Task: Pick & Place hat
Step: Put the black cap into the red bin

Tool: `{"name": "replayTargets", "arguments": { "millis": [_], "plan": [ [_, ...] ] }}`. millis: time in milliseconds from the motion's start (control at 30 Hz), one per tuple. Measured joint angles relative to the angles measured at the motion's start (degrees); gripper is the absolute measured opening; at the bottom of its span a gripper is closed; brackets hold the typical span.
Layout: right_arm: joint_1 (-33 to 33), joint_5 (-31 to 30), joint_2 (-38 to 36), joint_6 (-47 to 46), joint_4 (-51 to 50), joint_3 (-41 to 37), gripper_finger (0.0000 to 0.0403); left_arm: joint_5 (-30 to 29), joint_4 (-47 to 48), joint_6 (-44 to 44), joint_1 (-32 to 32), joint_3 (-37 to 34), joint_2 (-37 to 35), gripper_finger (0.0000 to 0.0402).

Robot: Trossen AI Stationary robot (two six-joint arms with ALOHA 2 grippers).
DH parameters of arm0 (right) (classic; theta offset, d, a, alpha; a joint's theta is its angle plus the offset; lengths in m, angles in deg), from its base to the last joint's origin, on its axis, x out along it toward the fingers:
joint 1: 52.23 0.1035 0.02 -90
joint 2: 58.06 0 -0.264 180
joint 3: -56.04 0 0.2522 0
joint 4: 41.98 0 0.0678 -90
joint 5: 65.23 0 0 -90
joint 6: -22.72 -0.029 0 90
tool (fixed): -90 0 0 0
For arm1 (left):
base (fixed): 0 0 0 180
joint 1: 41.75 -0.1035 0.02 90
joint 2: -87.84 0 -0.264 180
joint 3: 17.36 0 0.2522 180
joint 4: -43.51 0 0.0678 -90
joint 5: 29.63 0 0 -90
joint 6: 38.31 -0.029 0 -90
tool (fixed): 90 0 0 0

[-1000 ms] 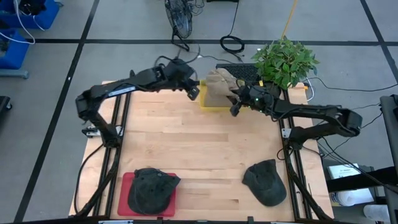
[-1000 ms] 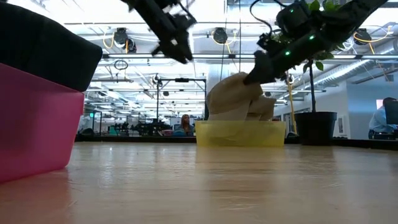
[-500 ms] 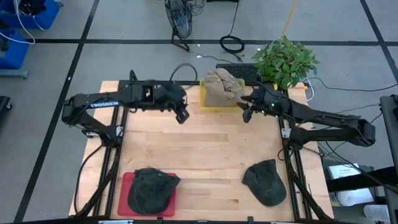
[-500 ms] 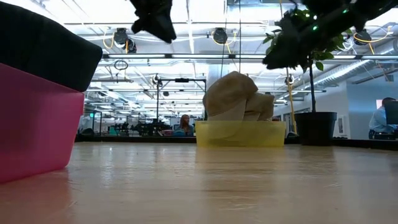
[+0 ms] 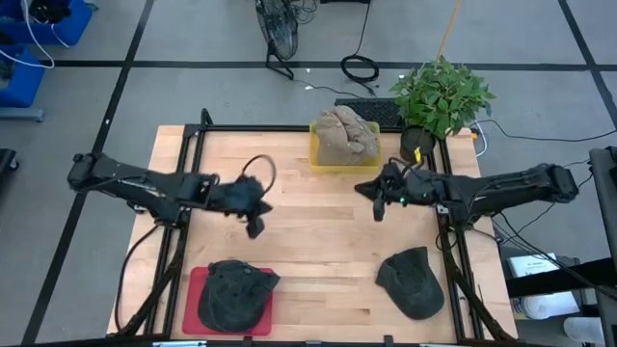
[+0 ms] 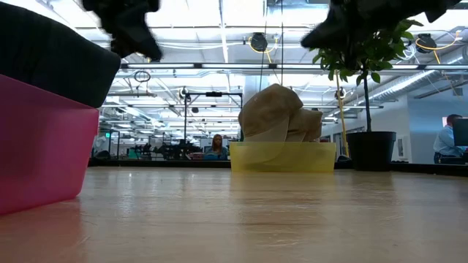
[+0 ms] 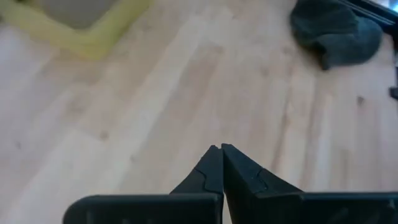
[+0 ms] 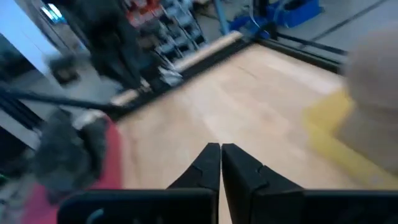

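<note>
both arms have pulled back from the yellow bin (image 5: 344, 157), where the tan hat (image 5: 345, 134) now sits. high view: left gripper (image 5: 253, 219) and right gripper (image 5: 378, 202) hover mid-table; dark hat (image 5: 411, 280) waits loose. wrist views: both jaws pinched shut, empty. risk: closed jaws would shove that hat unless reopened.

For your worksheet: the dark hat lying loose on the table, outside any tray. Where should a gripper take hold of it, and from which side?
Probably the brim of the dark hat, which juts flat toward the table's near edge while the crown bulges behind it. Come from above with the right gripper, the nearer one, and pinch that thin edge.
</note>
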Motion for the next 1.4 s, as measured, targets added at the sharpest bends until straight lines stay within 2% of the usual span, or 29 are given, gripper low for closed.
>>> {"name": "replayTargets", "arguments": {
  "millis": [133,300,433,600,867,1000,1100,1233,1400],
  "plan": [
    [5.54,-1.76,6.52,-3.07,7.1,0.45,0.0001,-3.95,-6.7,6.15,6.71,-6.72,-3.74,0.0005],
    [10.56,-1.46,14.3,-9.6,1.37,4.89,0.0001,-7.32,-13.42,9.02,12.51,-9.93,-3.27,0.0004],
    [14.78,-1.2,18.79,-12.67,-14.73,11.4,0.0,-7.38,-17.99,9.0,14.09,-9.82,-0.56,0.0003],
    [18.72,1.82,21.45,-15.0,-40.89,20.11,0.0,-7.5,-20.35,9.27,14.37,-7.3,3.9,0.0003],
    [21.25,12.27,15.74,-19.55,-69.75,22.1,0.0006,-10.51,-22.33,11.0,14.04,-3.72,8.71,0.0003],
    [22.73,13.73,10.57,-20.58,-78.0,19.91,0.0032,-12.77,-22.38,13.91,14.04,-2.61,9.45,0.0002],
    [23.55,13.71,6.44,-21.8,-78.83,17.73,0.0065,-13.67,-22.56,15.95,13.79,-2.48,9.45,0.0005],
    [23.97,15.24,2.03,-22.37,-78.15,13.48,0.0123,-15.14,-22.24,18.44,13.71,-2.48,9.47,0.0002],
    [23.97,16.17,0.31,-21.58,-74.17,6.34,0.0209,-16.4,-21.67,20.25,13.71,-2.48,9.47,0.0008]
  ]
}}
